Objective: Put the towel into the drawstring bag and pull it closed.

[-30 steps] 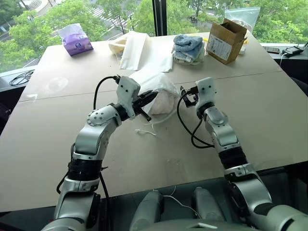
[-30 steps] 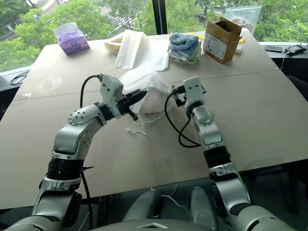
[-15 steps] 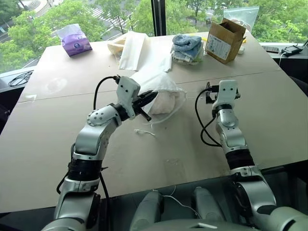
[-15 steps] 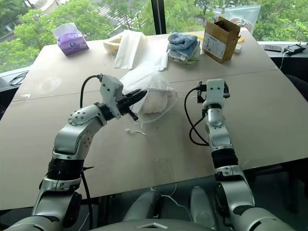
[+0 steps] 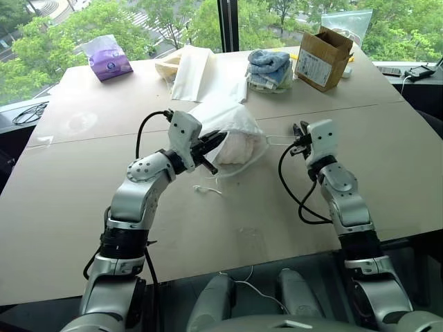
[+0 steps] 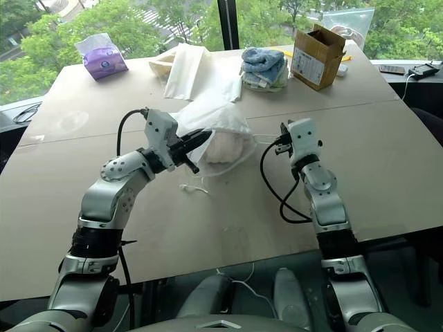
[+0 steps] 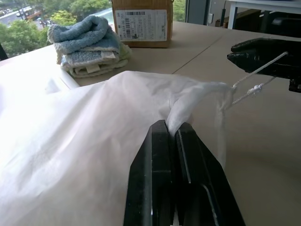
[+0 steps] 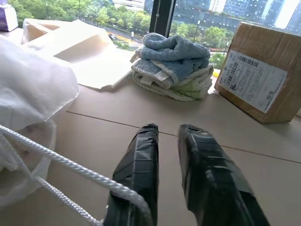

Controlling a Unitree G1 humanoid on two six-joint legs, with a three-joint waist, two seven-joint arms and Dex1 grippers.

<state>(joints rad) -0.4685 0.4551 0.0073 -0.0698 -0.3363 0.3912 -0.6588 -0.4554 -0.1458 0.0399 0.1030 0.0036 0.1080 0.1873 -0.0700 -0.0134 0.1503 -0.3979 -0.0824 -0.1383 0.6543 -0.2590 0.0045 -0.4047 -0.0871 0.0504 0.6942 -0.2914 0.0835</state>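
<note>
The drawstring bag (image 5: 225,119) lies in a white heap at the table's middle. The beige-pink towel (image 5: 239,146) shows through its thin fabric, inside it. My left gripper (image 5: 218,140) is shut on a fold of the bag's cloth (image 7: 188,101) near the gathered mouth. To the right of the bag, my right gripper (image 5: 299,135) has its fingers (image 8: 141,155) drawn close together. The white drawstring cord (image 8: 56,157) runs taut from the bag's mouth to it and passes over one finger. Another cord end (image 5: 208,188) lies loose on the table in front of the bag.
Stacked blue and white towels (image 5: 270,69) and a cardboard box (image 5: 324,57) stand at the far right. Folded cream sheets (image 5: 190,72) lie behind the bag, and a purple tissue pack (image 5: 109,57) sits at the far left. Bare table (image 5: 228,228) stretches toward me.
My right gripper left the bag's mouth, swung out to the right, then came part-way back. Its fingers went from wide apart to nearly together, and the cord now stretches out from the bag. The left arm kept still.
</note>
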